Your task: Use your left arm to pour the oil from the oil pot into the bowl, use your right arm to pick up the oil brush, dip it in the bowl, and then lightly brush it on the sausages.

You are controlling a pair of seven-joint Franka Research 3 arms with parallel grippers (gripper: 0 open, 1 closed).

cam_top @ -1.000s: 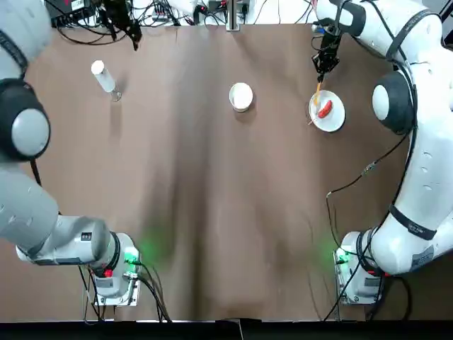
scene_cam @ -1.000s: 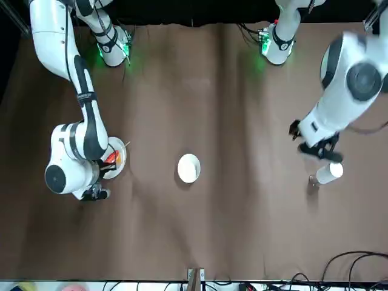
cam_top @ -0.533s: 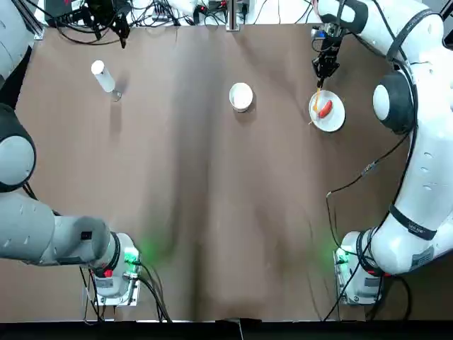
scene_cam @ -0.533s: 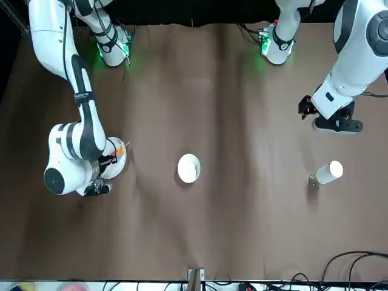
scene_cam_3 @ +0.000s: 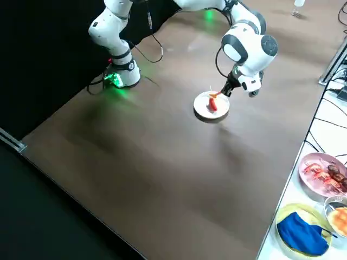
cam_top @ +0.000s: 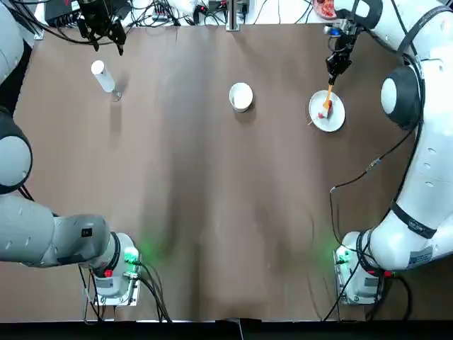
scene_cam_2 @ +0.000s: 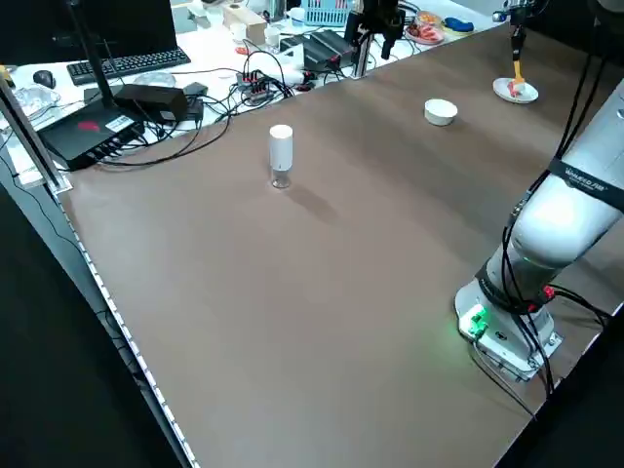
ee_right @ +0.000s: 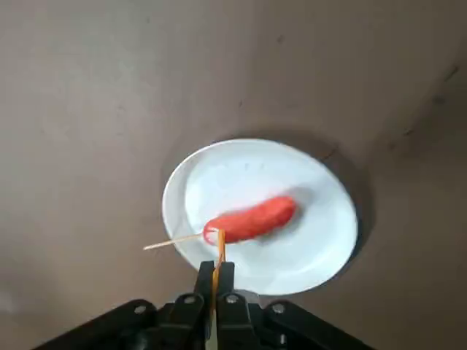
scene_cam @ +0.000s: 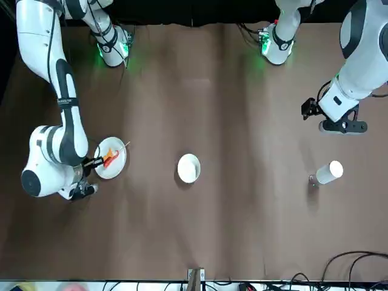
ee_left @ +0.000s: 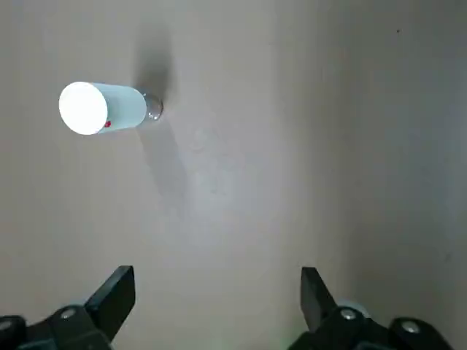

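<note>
The white oil pot point(cam_top: 103, 76) stands upright at the far left, also seen in the left wrist view point(ee_left: 102, 108). My left gripper point(cam_top: 101, 32) hangs open beyond it, apart from it, with nothing between its fingers point(ee_left: 117, 286). The white bowl point(cam_top: 241, 96) sits at the far middle. A red sausage point(ee_right: 252, 217) on a thin stick lies on the white plate point(cam_top: 336, 119) at the far right. My right gripper point(cam_top: 337, 67) is shut on the yellow-orange oil brush point(cam_top: 328, 94), whose tip rests at the sausage's stick end point(scene_cam_3: 213, 104).
Cables and equipment point(cam_top: 163, 10) crowd the table's far edge. A side table holds plates of food point(scene_cam_3: 325, 170) and a blue cloth point(scene_cam_3: 303, 233). A keyboard point(scene_cam_2: 127, 63) lies beyond the far edge. Brown cloth point(cam_top: 226, 212) covers the table.
My left gripper has drawn back from the oil pot, which stays standing. My right gripper has shifted right with the brush, bringing its tip onto the sausage.
</note>
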